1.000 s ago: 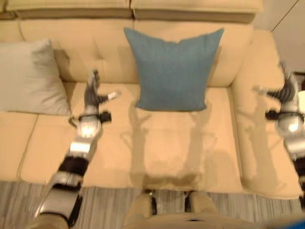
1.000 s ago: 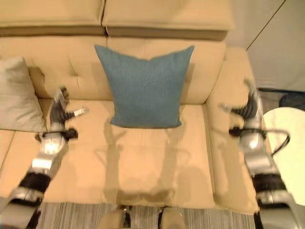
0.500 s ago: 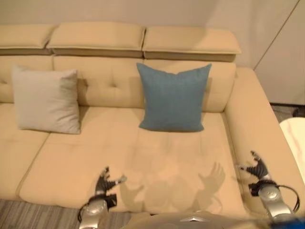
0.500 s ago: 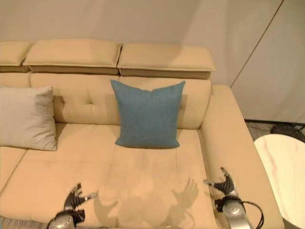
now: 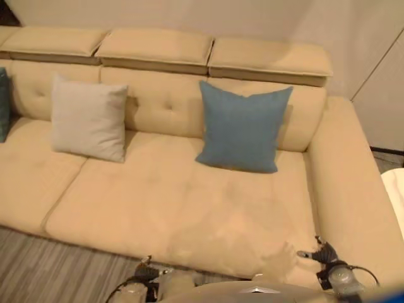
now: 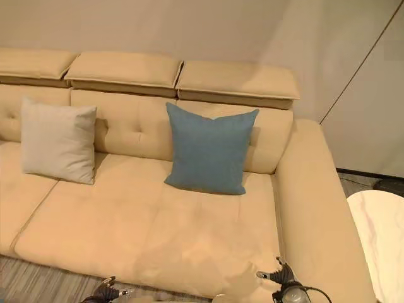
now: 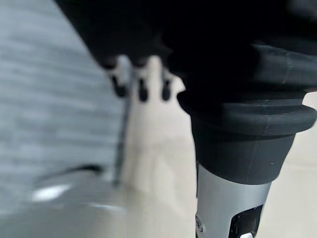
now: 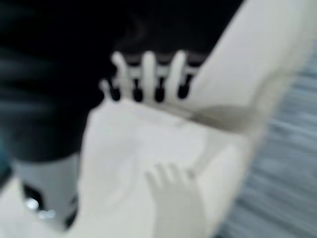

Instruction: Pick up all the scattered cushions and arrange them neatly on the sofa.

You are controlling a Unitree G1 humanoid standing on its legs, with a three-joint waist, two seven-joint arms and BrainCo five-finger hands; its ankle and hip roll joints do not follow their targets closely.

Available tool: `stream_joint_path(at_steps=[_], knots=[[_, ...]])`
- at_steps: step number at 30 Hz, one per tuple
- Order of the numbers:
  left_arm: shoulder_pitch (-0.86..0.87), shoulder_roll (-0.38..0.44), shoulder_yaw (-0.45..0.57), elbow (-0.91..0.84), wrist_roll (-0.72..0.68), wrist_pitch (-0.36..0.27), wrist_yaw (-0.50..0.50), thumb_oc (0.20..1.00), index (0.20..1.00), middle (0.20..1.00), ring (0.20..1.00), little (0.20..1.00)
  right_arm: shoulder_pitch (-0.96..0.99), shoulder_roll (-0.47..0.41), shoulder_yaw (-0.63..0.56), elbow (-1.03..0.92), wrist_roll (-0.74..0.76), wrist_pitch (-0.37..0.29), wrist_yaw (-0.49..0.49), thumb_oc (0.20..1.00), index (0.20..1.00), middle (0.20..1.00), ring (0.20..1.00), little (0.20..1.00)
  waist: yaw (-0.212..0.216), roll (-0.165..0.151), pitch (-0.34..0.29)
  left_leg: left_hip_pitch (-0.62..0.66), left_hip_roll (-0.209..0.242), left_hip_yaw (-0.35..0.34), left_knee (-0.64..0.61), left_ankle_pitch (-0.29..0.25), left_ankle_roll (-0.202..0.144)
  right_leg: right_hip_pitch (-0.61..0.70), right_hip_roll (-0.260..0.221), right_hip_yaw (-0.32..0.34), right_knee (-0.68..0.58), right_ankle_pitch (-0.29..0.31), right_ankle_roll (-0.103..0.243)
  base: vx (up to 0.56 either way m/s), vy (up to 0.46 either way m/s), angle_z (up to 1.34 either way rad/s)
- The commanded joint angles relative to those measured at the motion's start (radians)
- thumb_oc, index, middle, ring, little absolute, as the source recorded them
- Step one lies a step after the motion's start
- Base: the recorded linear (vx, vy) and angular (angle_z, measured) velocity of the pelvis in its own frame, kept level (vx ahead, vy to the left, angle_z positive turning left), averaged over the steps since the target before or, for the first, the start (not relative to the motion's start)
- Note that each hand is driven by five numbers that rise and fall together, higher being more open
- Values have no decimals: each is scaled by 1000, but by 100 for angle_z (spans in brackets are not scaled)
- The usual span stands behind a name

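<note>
A blue cushion (image 5: 243, 128) stands upright against the back of the beige sofa (image 5: 177, 208), right of its middle. A light grey cushion (image 5: 88, 118) leans against the backrest further left. The edge of another dark teal cushion (image 5: 3, 104) peeks in at the far left. My left hand (image 5: 146, 274) is low at the sofa's front edge, fingers (image 7: 141, 89) straight and empty. My right hand (image 5: 322, 254) hangs over the seat's front right corner, fingers (image 8: 148, 74) spread, holding nothing.
A grey striped rug (image 5: 57, 268) lies in front of the sofa. A round white marble table (image 6: 382, 233) stands to the right, beside the sofa's armrest (image 6: 315, 189). A wall panel rises behind it.
The camera has pulled back and turned left, bringing more of the sofa and the teal cushion into view. Both hands have dropped from the seat to the picture's lower edge.
</note>
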State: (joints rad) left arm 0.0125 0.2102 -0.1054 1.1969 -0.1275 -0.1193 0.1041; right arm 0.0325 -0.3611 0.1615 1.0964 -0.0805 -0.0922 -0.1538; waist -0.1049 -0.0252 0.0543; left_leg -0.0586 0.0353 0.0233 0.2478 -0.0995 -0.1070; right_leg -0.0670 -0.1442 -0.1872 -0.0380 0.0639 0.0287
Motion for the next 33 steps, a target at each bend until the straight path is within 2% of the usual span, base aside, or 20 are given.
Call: stream_joint_path(at_steps=[1,3,4,5,7,8,9,10,11,12,14,15,16,19,20,27,33], knots=[[-1,21,-20,-39,24,-19,-3,1000,1000,1000,1000,1000,-52,8,-23,5,37,-3,-3,1000,1000,1000,1000,1000,23,-21,-2,71,-24,-9,-22,-49,33,-87,40,34,34,52,84,-199,204,18],[-11,19,-32,-38,36,-19,0,1000,1000,1000,1000,1000,-58,21,-34,26,47,3,-4,1000,1000,1000,1000,1000,16,-24,0,96,-48,-5,-100,-91,56,-120,24,37,32,86,105,-238,202,-2],[-25,25,-35,-31,47,-23,11,1000,1000,1000,1000,1000,-73,31,-37,49,50,11,-11,1000,1000,1000,1000,1000,15,-33,16,88,-68,-6,-127,-89,66,-160,5,46,22,134,133,-285,207,-11],[-26,25,-35,-31,47,-23,11,1000,1000,1000,1000,1000,-73,31,-37,49,50,11,-11,1000,1000,1000,1000,1000,15,-33,16,88,-69,-5,-127,-89,67,-161,5,46,22,134,133,-308,202,-16],[-37,35,-42,-27,72,-23,17,1000,1000,1000,1000,1000,-83,38,-26,63,38,20,-13,1000,1000,1000,1000,1000,21,-44,32,71,-87,-3,-134,-87,79,-192,-16,50,-5,182,164,-315,129,-27],[-56,48,-48,-17,89,-22,18,1000,1000,1000,1000,1000,-102,47,-13,80,27,28,-10,1000,1000,1000,1000,1000,24,-48,56,40,-87,0,-125,-73,90,-219,-25,63,7,180,180,-334,98,-35],[-56,48,-48,-17,89,-22,18,1000,1000,1000,1000,1000,-102,47,-13,80,27,28,-10,1000,1000,1000,1000,1000,24,-48,56,40,-87,0,-125,-73,90,-219,-25,63,7,180,180,-460,106,-27],[-67,59,-44,-11,94,-13,24,1000,1000,1000,1000,1000,-112,46,-1,86,26,36,-6,1000,1000,1000,1000,1000,43,-39,74,11,-77,13,-119,-57,101,-222,-23,73,84,125,160,-344,89,-16],[-63,61,-41,-8,96,-9,24,1000,1000,1000,1000,1000,-108,45,4,93,19,36,-6,1000,1000,1000,1000,1000,59,-33,74,-2,-71,22,-123,-41,108,-203,-32,53,136,91,151,-348,89,-12],[-63,62,-40,-8,96,-9,24,1000,1000,1000,1000,1000,-109,45,4,94,18,36,-6,1000,1000,1000,1000,1000,58,-35,72,-4,-73,21,-125,-38,108,-206,-34,54,136,91,152,-208,58,-21],[-51,64,-33,7,96,2,20,1000,1000,1000,1000,1000,-106,47,4,111,15,40,1,1000,1000,1000,1000,1000,88,-20,54,-11,-55,32,-163,-8,120,-149,-33,36,239,14,126,-187,37,-54],[-51,64,-33,7,96,2,20,1000,1000,1000,1000,1000,-106,47,4,111,15,40,1,1000,1000,1000,1000,1000,88,-20,53,-11,-55,32,-163,-8,120,-149,-33,36,239,14,126,-204,-23,-59],[-41,68,-24,24,95,3,16,1000,1000,1000,1000,1000,-98,48,3,133,10,40,6,1000,1000,1000,1000,1000,111,-24,29,-27,-51,49,-169,8,121,-65,-36,32,226,-13,131,-128,-81,-35],[-36,63,-21,21,82,4,15,1000,1000,1000,1000,1000,-95,55,5,124,12,43,6,1000,1000,1000,1000,1000,129,-42,10,-33,-48,57,-180,22,111,-22,-35,16,160,-20,128,-71,-121,-38],[-31,58,-12,25,76,1,20,1000,1000,1000,1000,1000,-98,59,11,134,11,44,3,1000,1000,1000,1000,1000,133,-50,-5,-32,-39,71,-192,31,100,-7,-24,13,92,-13,134,-36,-139,-33],[-45,42,-20,36,75,9,17,1000,1000,1000,1000,1000,-101,54,4,144,34,42,-7,1000,1000,1000,1000,1000,115,-44,-29,1,-12,73,-285,95,64,38,18,-1,-15,-4,125,-35,-86,-3],[-46,35,-35,40,90,14,12,1000,1000,1000,1000,1000,-92,62,9,167,31,44,-9,1000,1000,1000,1000,1000,106,-36,-35,35,-5,72,-317,109,56,69,25,-11,-37,-4,121,-3,-9,9]])
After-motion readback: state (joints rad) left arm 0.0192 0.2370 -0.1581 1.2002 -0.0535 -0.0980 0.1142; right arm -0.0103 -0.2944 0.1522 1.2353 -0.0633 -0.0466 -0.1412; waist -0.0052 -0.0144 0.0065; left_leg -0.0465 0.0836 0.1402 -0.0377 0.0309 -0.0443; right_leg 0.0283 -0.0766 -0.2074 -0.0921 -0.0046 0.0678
